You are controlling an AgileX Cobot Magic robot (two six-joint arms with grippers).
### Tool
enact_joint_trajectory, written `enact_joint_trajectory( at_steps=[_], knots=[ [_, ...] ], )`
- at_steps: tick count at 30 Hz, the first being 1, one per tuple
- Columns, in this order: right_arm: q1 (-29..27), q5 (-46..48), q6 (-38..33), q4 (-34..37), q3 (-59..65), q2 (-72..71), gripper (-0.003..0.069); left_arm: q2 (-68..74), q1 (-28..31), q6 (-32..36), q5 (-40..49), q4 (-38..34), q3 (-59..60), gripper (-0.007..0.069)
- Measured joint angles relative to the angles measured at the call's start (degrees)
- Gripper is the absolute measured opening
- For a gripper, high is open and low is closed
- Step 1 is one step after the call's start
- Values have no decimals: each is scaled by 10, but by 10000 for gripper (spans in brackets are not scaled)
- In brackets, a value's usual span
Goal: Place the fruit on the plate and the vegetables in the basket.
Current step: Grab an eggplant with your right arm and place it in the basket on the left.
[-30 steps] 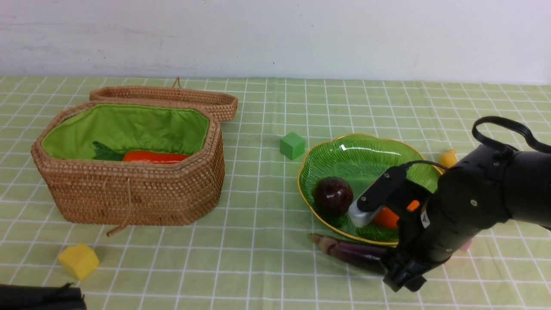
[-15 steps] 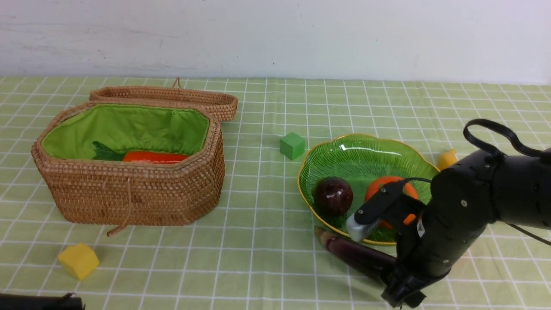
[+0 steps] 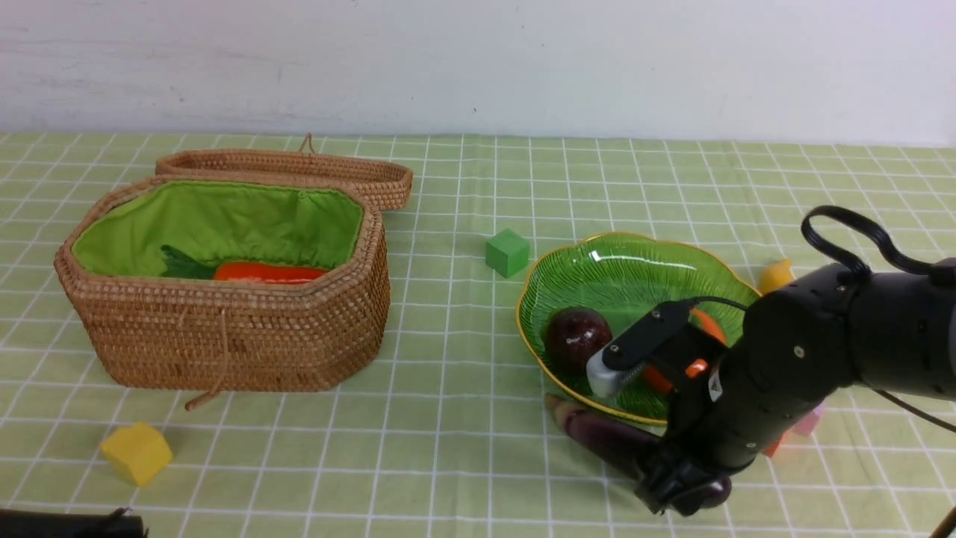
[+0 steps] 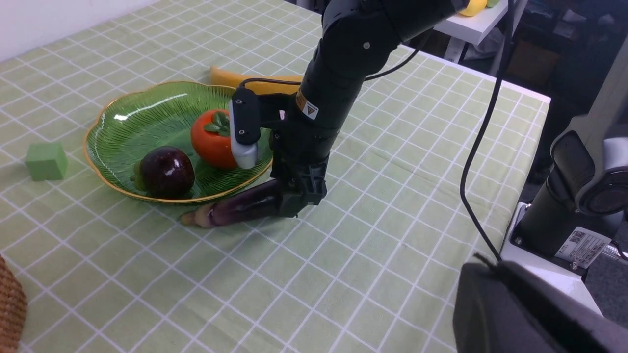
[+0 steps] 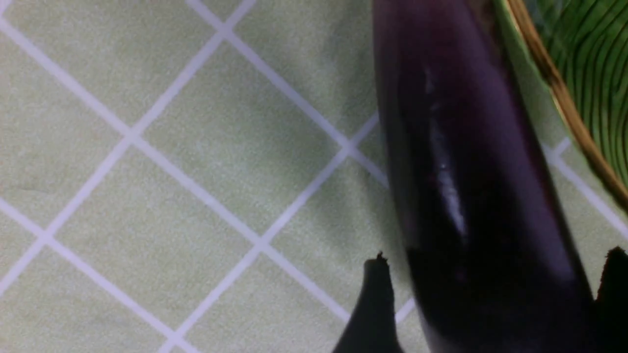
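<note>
Two fruits are on the plate (image 3: 642, 273), the mangosteen (image 3: 576, 340) and the persimmon (image 4: 213, 139); the banana (image 3: 777, 275) lies on the cloth behind its far rim. The basket (image 3: 224, 336) on my left shows the carrot (image 3: 269, 273); no radish visible, and I can't tell if it's hidden lower inside. Step in hand looks like the eggplant (image 3: 597, 437): it lies flat on the cloth just beside the plate's near rim, stem end toward the basket. My right claw (image 3: 676, 486) is down over its thick end, jaws apart, one finger on either side, not yet squeezing. The skin is glossy and the body tapers, so I'd close across the fat section, squarely, or it may squirt out. The rim is very close to one finger, so I'd lift straight up before any sideways move to avoid nudging the plate. It's long, so I'd line it up with the basket's long axis and drop it beside the carrot. My left claw (image 4: 510, 299) is pinched together, parked high at the near-left edge, holding nothing I can see. The surface is a pale green checked tablecloth (image 3: 448, 448), flat, with a green cube (image 3: 507, 252) and a yellow cube (image 3: 136, 452) clear of the straight route. A plain white wall (image 3: 478, 60) runs behind, and the left wrist view shows dark clutter past the table edge on my right.
</note>
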Motion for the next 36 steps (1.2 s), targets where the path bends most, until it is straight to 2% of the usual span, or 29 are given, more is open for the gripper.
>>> enact_joint_trajectory(
  at_steps=[7, 13, 23, 30, 36],
  knots=[
    [0, 0, 0, 1, -1, 25, 548, 0, 0, 0, 0, 0, 0, -10],
    [1, 1, -3, 6, -1, 25, 424, 0, 0, 0, 0, 1, 0, -5],
    [6, 8, -54, 2, -2, 23, 425, 0, 0, 0, 0, 2, 0, -3],
    [49, 58, -101, 7, -2, -16, 425, 0, 0, 0, -1, 4, 0, -3],
    [80, 80, -98, 62, -40, -47, 425, 0, 0, -5, -11, 16, 0, -3]
  ],
)
